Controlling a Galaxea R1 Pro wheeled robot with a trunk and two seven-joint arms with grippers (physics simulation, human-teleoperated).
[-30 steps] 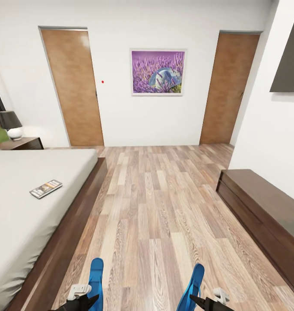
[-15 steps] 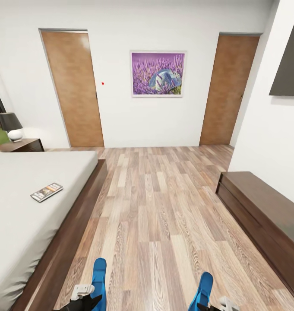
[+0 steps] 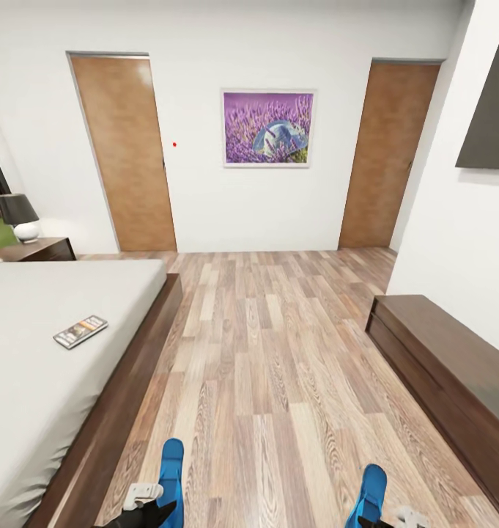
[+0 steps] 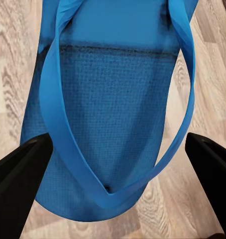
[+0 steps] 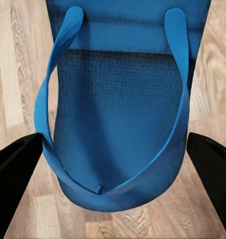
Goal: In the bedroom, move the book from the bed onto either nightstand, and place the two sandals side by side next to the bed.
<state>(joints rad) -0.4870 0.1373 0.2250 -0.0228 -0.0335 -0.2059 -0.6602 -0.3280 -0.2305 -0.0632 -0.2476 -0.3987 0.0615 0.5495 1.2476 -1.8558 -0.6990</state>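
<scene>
Left gripper (image 4: 113,154) clamped on one sandal (image 3: 171,477) beside bed (image 3: 58,381); right gripper (image 5: 113,159) clamped on other sandal (image 3: 369,495), farther from bed. Book (image 3: 80,331) flat on bed.

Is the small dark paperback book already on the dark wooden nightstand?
No, the book lies on the pale mattress of the bed, apart from the nightstand.
</scene>
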